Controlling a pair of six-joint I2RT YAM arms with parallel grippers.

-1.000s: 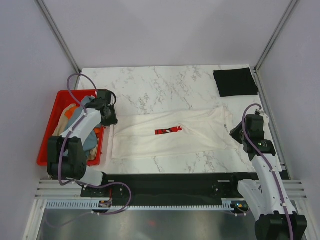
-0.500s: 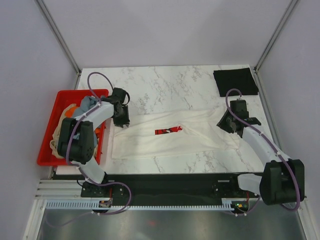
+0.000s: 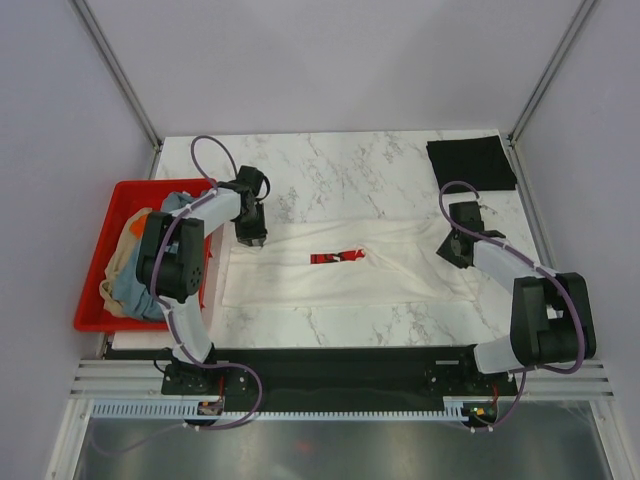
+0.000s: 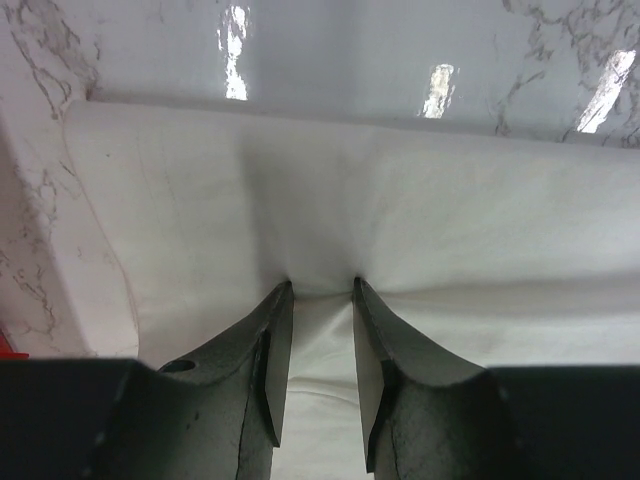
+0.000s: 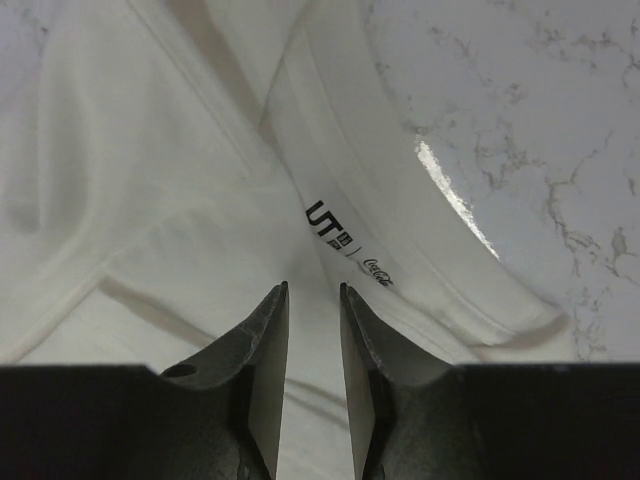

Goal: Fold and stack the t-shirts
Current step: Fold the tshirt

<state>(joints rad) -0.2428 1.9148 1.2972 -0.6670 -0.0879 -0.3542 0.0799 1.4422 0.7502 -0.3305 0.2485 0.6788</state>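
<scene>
White shirt [image 3: 345, 268] flat on table [image 3: 330, 180], about as wide as a second ago, left part shifted slightly farther away. Left gripper [image 4: 320, 290] part open at shirt hem; right gripper [image 5: 312, 292] moved in over collar, grip indeterminate.

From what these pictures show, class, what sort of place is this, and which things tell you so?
Probably a robot test cell, not a home: plain panel walls enclose a marble-look table, two arms are bolted to a metal rail, and a red crate holds shirts beside a spread cream t-shirt.
</scene>
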